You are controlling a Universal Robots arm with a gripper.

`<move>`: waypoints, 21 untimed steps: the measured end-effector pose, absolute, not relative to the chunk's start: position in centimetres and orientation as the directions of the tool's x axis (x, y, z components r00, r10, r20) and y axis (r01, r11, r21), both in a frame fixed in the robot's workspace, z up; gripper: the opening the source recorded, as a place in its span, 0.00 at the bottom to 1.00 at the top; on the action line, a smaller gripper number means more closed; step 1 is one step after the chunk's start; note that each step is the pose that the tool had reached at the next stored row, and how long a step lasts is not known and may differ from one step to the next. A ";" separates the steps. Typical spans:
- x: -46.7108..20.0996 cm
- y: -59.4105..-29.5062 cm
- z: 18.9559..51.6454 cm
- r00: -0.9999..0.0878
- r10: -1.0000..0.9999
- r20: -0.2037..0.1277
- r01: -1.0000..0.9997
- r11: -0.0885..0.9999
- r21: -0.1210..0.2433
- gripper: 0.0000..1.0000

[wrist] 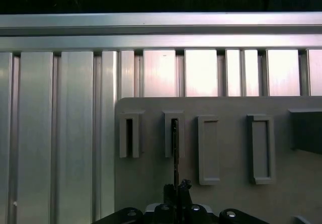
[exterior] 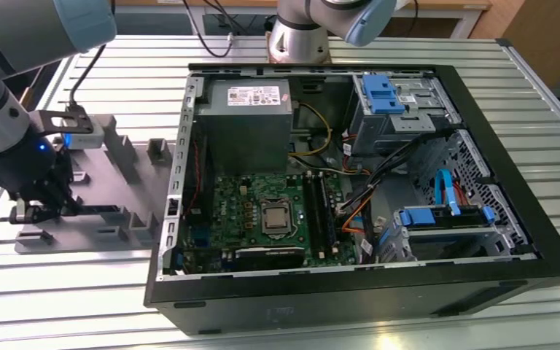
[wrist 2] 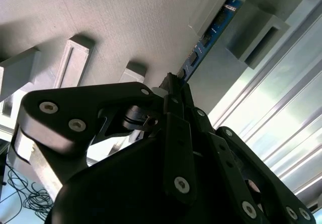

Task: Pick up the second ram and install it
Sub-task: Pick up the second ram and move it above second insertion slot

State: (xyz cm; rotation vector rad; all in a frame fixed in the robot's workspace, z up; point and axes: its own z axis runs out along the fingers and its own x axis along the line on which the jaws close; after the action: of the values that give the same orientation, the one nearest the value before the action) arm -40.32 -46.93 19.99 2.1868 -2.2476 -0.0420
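Gripper (wrist 2: 173, 85) clamped on the second ram (wrist 2: 210, 32) at the grey holder (exterior: 129, 157)
The second ram, a long, thin blue board with small dark chips along its face, stands on edge in the grey holder on the ribbed metal table (exterior: 513, 87), to the exterior view's left of the open computer case (exterior: 358, 292). The gripper's fingers are pinched together on the stick's near end; its far end sits in the slot of one raised block
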 end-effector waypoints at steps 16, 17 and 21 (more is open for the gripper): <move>-40.3 -46.9 20.4 -0.028 -1.000 -0.015 -0.999 0.027 0.023 0.14; -40.3 -46.9 20.5 -0.028 -1.000 -0.015 -0.999 0.027 0.023 0.14; -40.3 -46.9 20.6 -0.028 -1.000 -0.015 -0.999 0.027 0.023 0.14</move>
State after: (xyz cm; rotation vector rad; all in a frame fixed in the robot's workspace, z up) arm -40.32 -46.93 20.61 2.1872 -2.2479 -0.0419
